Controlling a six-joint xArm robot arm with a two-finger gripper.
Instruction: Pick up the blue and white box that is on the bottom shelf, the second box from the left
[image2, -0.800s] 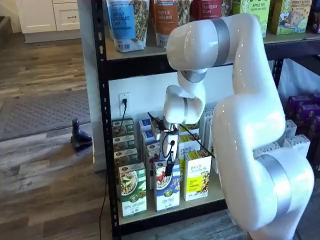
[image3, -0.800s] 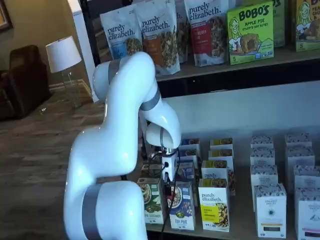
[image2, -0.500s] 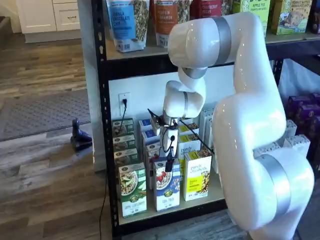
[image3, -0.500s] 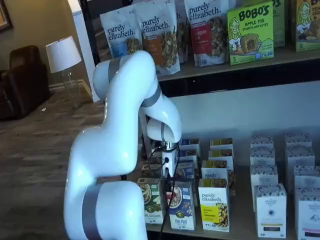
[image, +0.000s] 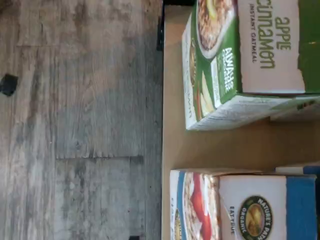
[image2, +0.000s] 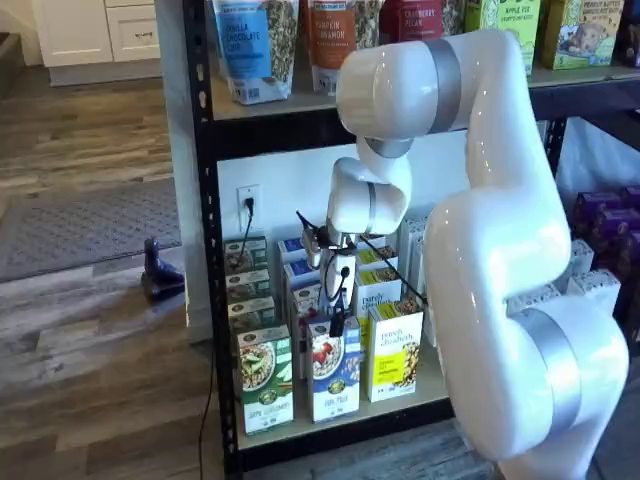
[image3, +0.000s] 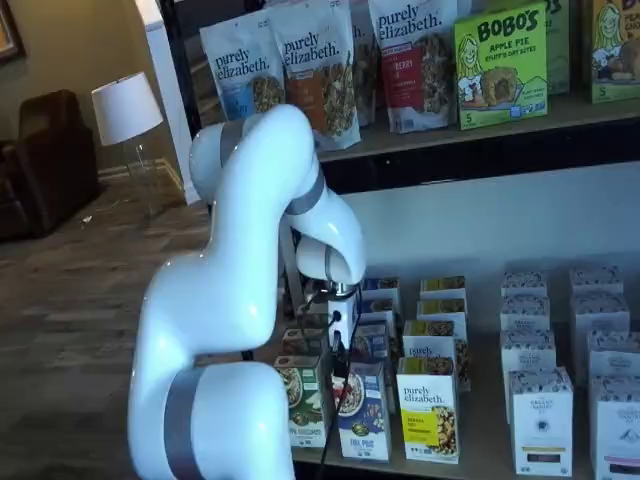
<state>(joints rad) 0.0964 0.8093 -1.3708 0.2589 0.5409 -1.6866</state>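
One blue and white box (image2: 334, 369), upright

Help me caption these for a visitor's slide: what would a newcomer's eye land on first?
The big white arm fills the foreground in both shelf views, reaching toward the bottom shelf. Its gripper hangs just above the blue and white box, which stands at the front between a green-and-white carton and a yellow carton.
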